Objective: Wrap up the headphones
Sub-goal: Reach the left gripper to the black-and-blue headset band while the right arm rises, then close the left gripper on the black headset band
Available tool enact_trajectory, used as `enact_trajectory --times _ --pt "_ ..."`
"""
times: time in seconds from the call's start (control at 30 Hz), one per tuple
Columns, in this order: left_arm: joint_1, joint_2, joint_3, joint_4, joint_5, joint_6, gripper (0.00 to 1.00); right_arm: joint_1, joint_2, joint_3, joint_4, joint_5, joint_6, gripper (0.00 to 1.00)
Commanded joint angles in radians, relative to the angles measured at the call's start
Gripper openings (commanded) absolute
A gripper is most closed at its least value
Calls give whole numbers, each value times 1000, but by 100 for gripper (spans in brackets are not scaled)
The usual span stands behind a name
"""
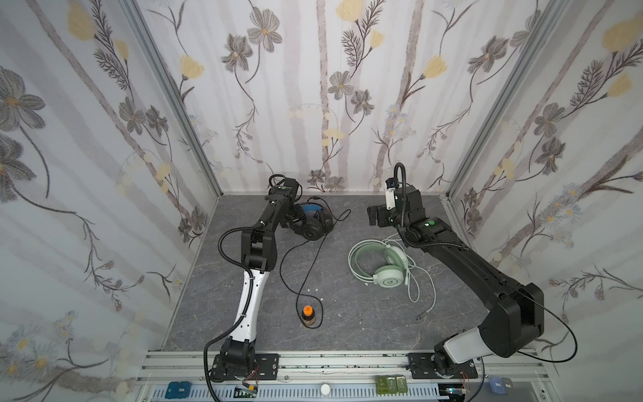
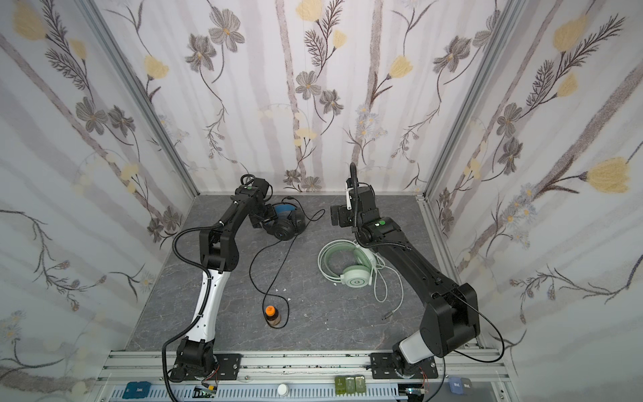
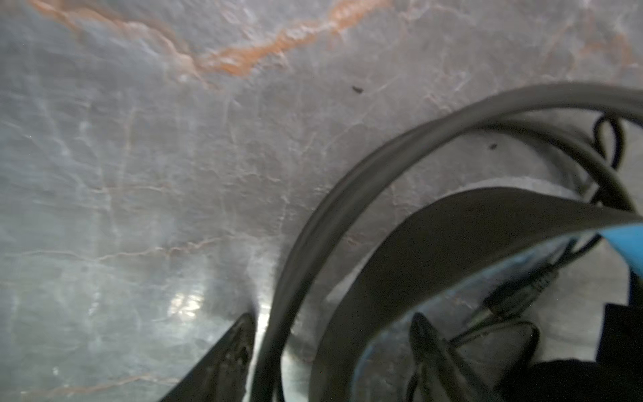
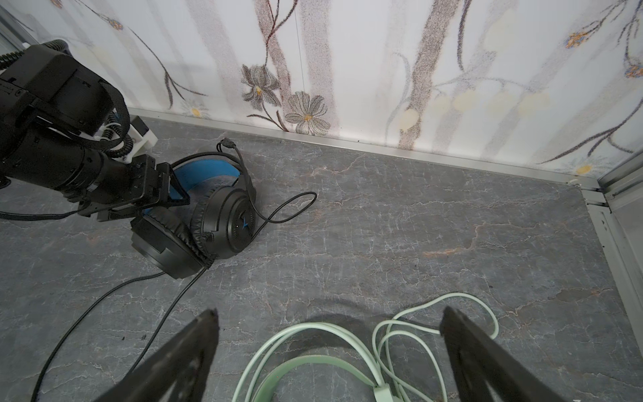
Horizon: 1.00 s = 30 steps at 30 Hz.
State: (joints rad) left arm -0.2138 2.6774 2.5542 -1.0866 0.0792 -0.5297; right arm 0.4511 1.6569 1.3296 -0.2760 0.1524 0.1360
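The black headphones (image 1: pixel 311 229) (image 2: pixel 283 229) (image 4: pixel 222 222) with a blue inner headband lie at the back left, earcups together. My left gripper (image 3: pixel 332 323) (image 4: pixel 177 195) is open and straddles their headband (image 3: pixel 452 226), with a gap at each fingertip. Their black cable (image 1: pixel 295 264) trails toward the front. The mint green headphones (image 1: pixel 386 276) (image 2: pixel 355 278) lie flat at mid right, with a loose pale cable (image 4: pixel 452 299). My right gripper (image 4: pixel 329 313) (image 1: pixel 372 215) hangs open above their headband (image 4: pixel 302 362), holding nothing.
A small orange-capped bottle (image 1: pixel 308 315) (image 2: pixel 270 315) stands at the front middle, inside a loop of the black cable. The mint cable's plug (image 1: pixel 421 317) lies at the front right. Flowered walls close in the back and both sides.
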Motion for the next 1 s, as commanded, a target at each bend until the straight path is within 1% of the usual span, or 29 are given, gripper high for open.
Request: enact_trajectory --times 0.0,0.17,0.27,0.37,0.47,0.5,0.57,0.7,0.8,0.87,0.97 --pt "-1 6 -25 25 -37 -47 52 -2 -19 7 -12 -1 -39 100" --pt "-8 -36 -49 45 -52 -87 26 -3 -47 -1 -26 16 -62 100" --pt "-25 -95 -95 64 -61 -112 19 -4 -52 0 -26 13 -65 100" --pt "-48 -163 -190 86 -70 -150 14 -3 -53 0 -22 3 -65 100" --pt "-83 -262 -372 159 -83 -197 6 -2 -53 0 -24 -1 -66 100" --pt "-100 -301 -436 189 -93 -213 1 -2 -53 1 -24 -3 -69 100" --pt "-130 -367 -546 232 -112 -264 0 -2 -85 3 -28 -10 -76 99" --pt "-197 -502 -765 323 -146 -383 0 -2 -89 4 -43 -17 -81 99" --pt "-243 -579 -901 370 -167 -473 0 -2 -93 -4 -39 -34 -67 99" --pt "-263 -608 -964 386 -175 -513 0 0 -95 -11 -29 -43 -57 99" --pt "-275 -615 -1022 396 -150 -535 10 1 -101 -12 -30 -52 -57 98"
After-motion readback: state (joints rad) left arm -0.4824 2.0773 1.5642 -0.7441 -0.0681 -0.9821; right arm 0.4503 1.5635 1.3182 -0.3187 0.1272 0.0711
